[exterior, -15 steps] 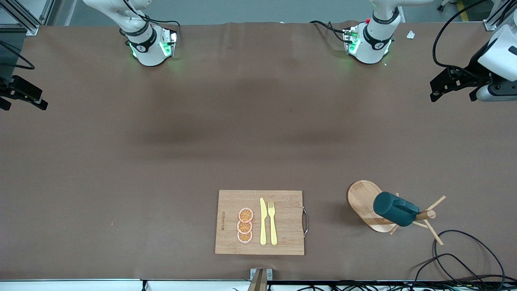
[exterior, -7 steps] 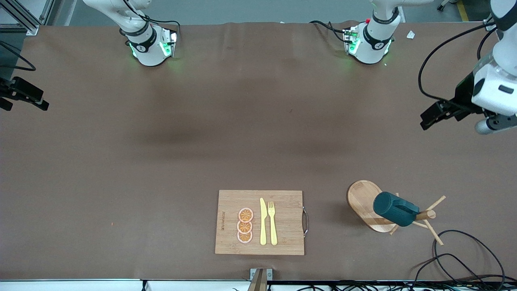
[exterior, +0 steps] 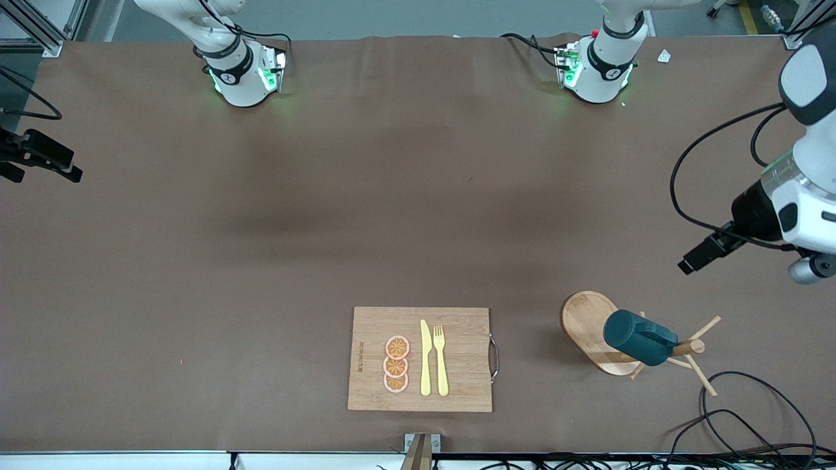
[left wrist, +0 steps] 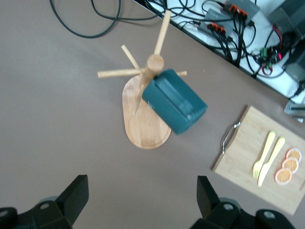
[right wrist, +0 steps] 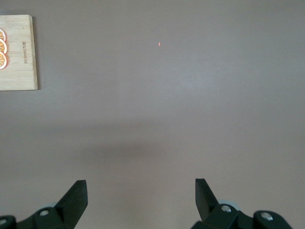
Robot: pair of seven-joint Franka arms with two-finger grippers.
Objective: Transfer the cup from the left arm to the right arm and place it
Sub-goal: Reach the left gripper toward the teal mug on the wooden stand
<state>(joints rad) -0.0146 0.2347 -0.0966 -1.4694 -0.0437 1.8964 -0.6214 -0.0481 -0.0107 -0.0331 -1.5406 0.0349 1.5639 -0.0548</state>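
Over the last second the left gripper [exterior: 695, 258] has swung from high up near the left arm's end of the table down toward the camera-side edge, and it now hangs over bare cloth between that end and the mug tree [exterior: 591, 329], no longer level with the bases. Its fingers [left wrist: 76, 193] are spread wide with nothing between them, and its wrist view looks straight down on the cup [left wrist: 174, 101]. I read this as the approach to the first pickup; nothing has been grasped or passed yet, so the task is barely begun.

The right gripper [exterior: 42, 166] has hardly shifted (a slight drift at most) and waits at the right arm's end of the table, its fingers [right wrist: 76, 195] likewise parted and empty above plain brown cloth.

Counting from largest to smallest: one table [exterior: 261, 274]; one wooden cutting board [exterior: 457, 326] close to the middle of the camera-side edge; one mug tree toward the camera-side corner at the left arm's end; one cup [exterior: 637, 338], dark teal, hung tilted on a peg of that tree; one yellow knife [exterior: 425, 358] and one yellow fork [exterior: 441, 359] lying side by side on the board; three orange slices [exterior: 396, 364] in a row beside the knife.
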